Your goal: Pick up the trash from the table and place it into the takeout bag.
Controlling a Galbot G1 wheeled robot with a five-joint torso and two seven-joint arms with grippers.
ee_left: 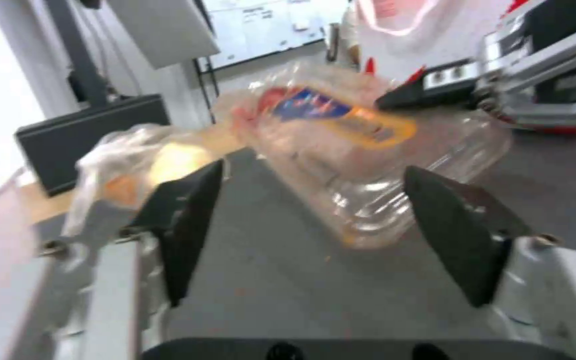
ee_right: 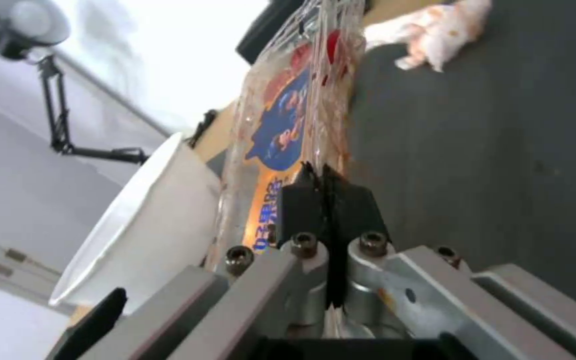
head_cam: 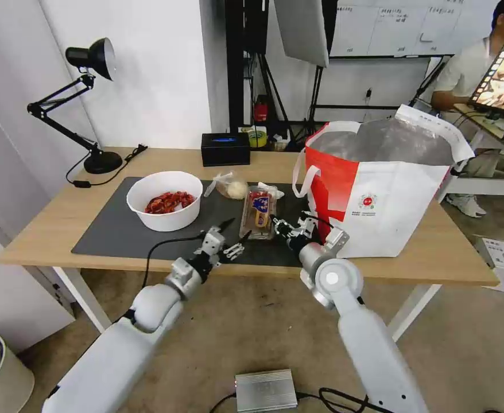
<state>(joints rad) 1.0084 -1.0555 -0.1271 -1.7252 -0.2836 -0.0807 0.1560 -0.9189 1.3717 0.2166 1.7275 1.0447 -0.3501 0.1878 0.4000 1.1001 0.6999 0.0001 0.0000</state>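
Observation:
A clear two-part plastic tray with a red and blue label lies on the dark mat, one end tilted up. My right gripper is shut on its right rim, the fingers pressed together on the plastic. Just in front of the tray, my left gripper hangs open with nothing between its fingers. A white bowl of red shells stands to the left. A clear bag with a beige lump and a crumpled tissue lie behind the tray. The takeout bag stands open at right.
A black tissue box sits at the back of the light-wood table, and a black desk lamp stands at the back left. Bare mat lies in front of the bowl. A metal box and cables lie on the floor.

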